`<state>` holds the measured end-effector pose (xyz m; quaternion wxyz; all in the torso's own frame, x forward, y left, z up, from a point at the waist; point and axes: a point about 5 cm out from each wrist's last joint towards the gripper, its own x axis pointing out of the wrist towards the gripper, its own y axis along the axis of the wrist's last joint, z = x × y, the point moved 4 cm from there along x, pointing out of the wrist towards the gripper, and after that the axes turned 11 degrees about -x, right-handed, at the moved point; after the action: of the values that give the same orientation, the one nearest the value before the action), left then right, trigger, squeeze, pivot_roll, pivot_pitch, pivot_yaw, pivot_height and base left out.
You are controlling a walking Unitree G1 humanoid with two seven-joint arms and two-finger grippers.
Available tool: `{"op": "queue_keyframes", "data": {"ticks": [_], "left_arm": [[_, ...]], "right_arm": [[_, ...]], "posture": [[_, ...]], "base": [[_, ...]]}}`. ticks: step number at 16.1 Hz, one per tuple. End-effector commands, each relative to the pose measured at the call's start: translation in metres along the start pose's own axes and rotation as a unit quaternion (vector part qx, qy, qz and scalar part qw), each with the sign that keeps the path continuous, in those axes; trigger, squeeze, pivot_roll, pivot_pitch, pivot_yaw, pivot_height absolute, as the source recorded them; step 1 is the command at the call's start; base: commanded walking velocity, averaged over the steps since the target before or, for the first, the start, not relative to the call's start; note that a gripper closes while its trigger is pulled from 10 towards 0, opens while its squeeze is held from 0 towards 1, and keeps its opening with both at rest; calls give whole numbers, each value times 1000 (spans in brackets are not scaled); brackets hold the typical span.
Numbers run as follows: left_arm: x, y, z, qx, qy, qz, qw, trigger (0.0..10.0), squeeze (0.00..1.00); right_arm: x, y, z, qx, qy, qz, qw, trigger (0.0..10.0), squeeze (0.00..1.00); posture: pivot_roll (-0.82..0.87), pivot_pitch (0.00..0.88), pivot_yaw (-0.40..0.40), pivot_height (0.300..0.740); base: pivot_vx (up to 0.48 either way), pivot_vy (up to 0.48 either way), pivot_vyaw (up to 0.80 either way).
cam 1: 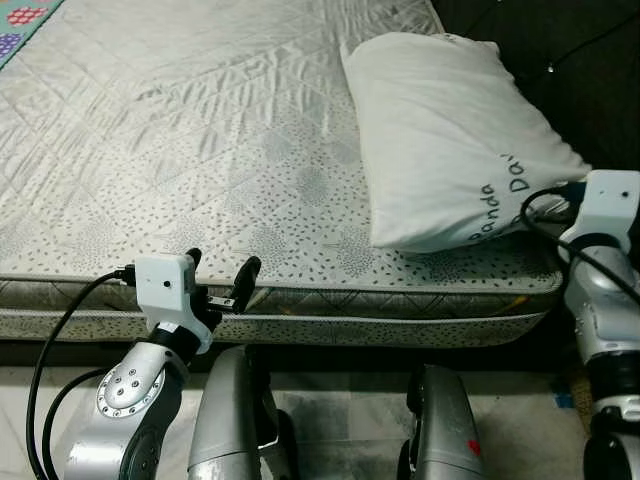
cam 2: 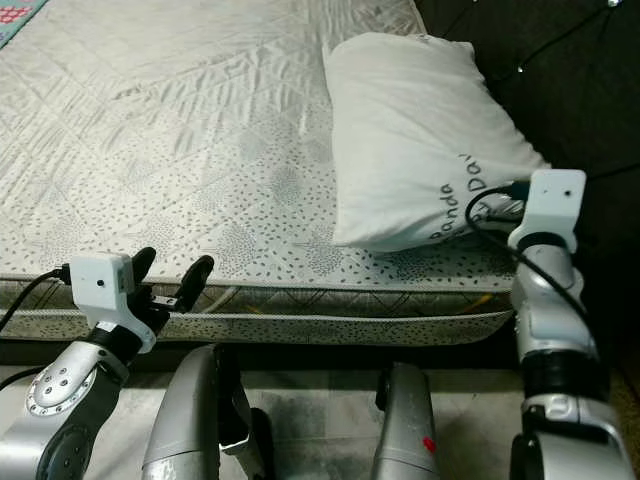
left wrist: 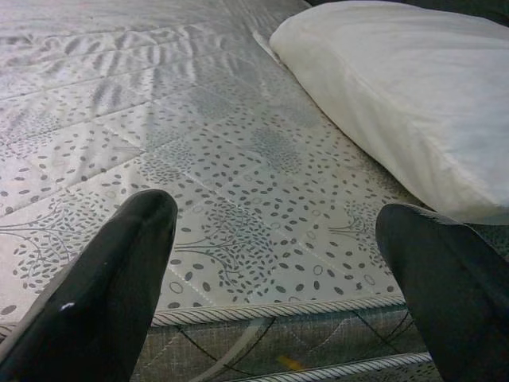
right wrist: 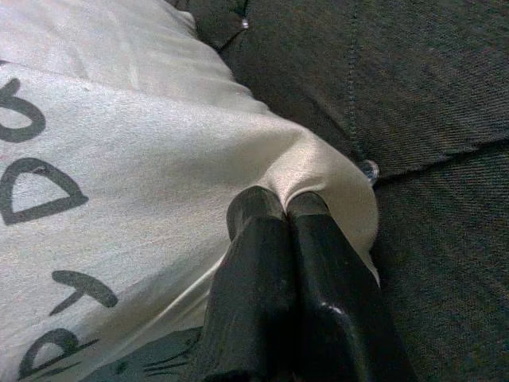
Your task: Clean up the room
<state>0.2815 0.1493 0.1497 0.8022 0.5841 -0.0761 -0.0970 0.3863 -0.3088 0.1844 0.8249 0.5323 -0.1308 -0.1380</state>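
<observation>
A white pillow (cam 1: 450, 140) with dark lettering lies on the right end of the bare quilted mattress (cam 1: 180, 150), against a dark headboard. My right gripper (right wrist: 285, 203) is at the pillow's near right corner, shut on a pinch of the pillow's fabric (right wrist: 318, 171). Its wrist block (cam 1: 610, 200) stands just right of that corner. My left gripper (cam 1: 222, 262) hovers open at the mattress's front edge, left of the middle, with nothing between its fingers (left wrist: 119, 270).
The dark padded headboard (cam 1: 560, 50) runs along the right side, close behind the pillow. A coloured mat (cam 1: 20, 25) peeks in at the far left corner. My legs (cam 1: 240, 410) stand on pale floor below the mattress edge.
</observation>
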Motion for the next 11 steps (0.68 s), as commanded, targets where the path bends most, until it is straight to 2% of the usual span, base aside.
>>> {"op": "queue_keyframes", "data": {"ticks": [1,3,5,7,8,9,11], "left_arm": [[-2,0,-4,4,6,0,1000,10000,0],[-1,1,-3,5,5,2,1000,10000,0],[-2,1,-3,6,4,2,1000,10000,0],[-3,0,-2,6,4,1,1000,10000,0],[-3,-1,-2,6,4,0,1000,10000,0],[-3,-2,-1,5,2,-1,1000,10000,0],[-2,-2,0,4,-2,-4,1000,10000,0]], "right_arm": [[7,20,32,-2,-53,35,998,0,0],[12,21,41,-2,-64,39,997,0,0],[8,15,38,-4,-59,39,998,0,0],[-10,-10,26,-8,-43,20,999,0,0],[-13,-14,24,-7,-43,15,999,0,0],[-28,-29,18,-5,-40,2,999,0,0],[-46,-40,10,-3,-28,-10,1000,0,0]], "posture": [[-57,109,-4,542],[-57,106,-6,542],[-56,105,-7,542],[-65,109,-5,542],[-65,109,-5,542],[-65,109,-3,542],[-77,113,4,542]], "base": [[0,0,0],[0,0,0],[0,0,0],[0,0,0],[0,0,0],[0,0,0],[0,0,0]]}}
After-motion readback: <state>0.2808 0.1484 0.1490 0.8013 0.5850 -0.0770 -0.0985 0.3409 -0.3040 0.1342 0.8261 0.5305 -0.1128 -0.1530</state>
